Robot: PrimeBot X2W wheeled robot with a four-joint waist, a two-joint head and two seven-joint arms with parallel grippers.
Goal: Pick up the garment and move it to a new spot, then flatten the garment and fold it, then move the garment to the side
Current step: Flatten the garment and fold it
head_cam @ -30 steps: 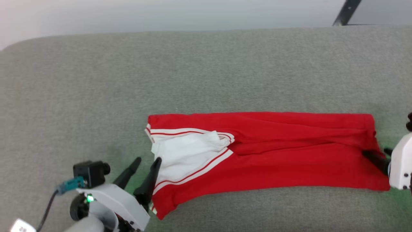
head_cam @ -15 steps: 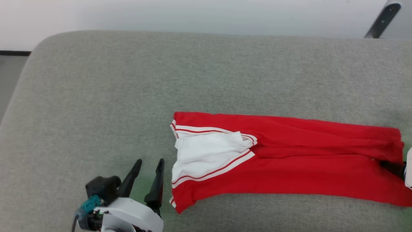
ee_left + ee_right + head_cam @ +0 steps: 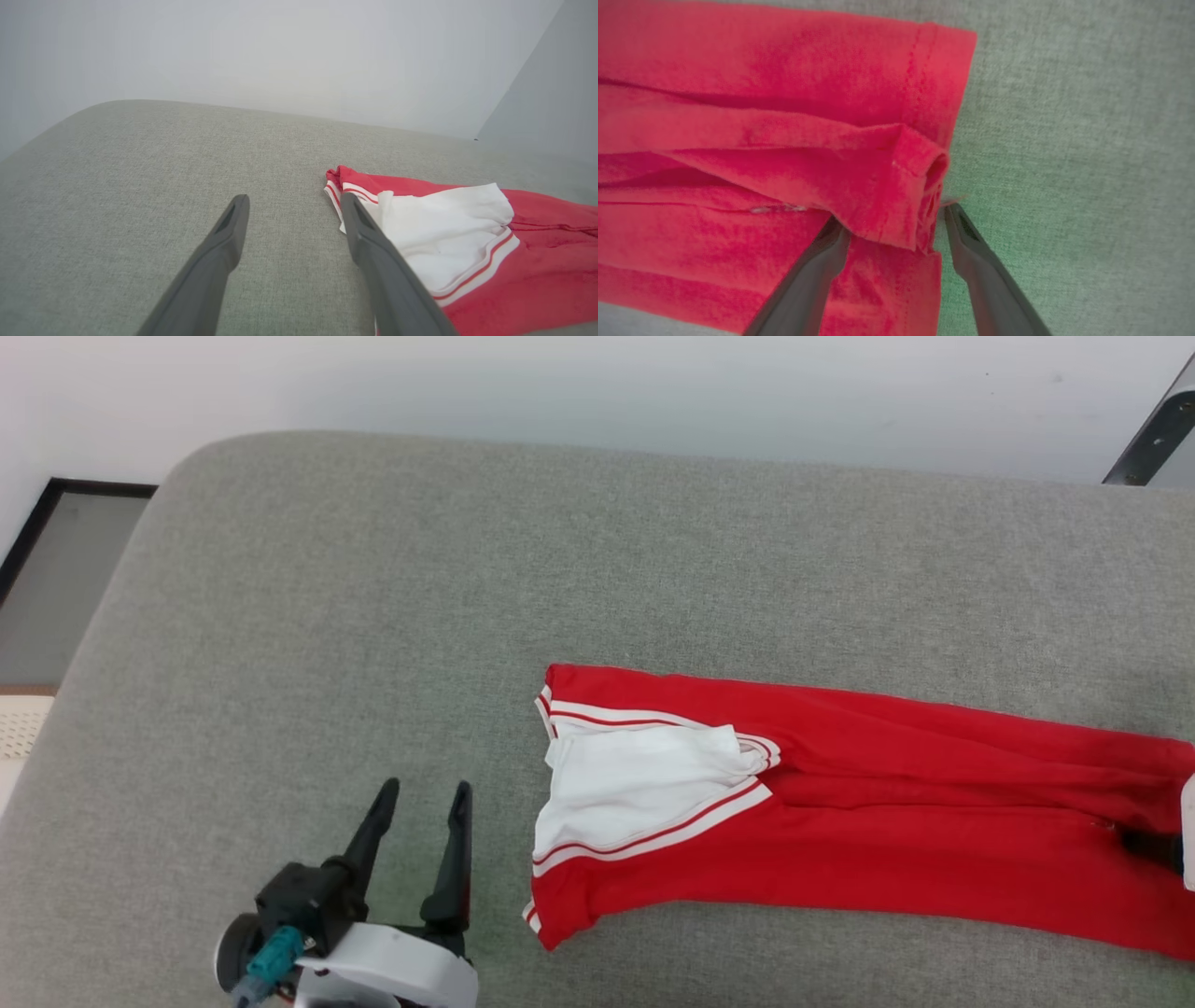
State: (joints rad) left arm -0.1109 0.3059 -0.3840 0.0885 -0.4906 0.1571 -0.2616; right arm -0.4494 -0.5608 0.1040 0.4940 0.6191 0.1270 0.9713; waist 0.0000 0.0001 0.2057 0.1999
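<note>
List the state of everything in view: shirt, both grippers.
garment: folded into a long strip, flat on the grey cushion, white sleeve on top at its left end, not lifted.
left gripper: open, empty, beside the garment's left end, apart from it in the head view.
right gripper: open, fingers either side of the rolled hem at the garment's right end, not closed on it.
</note>
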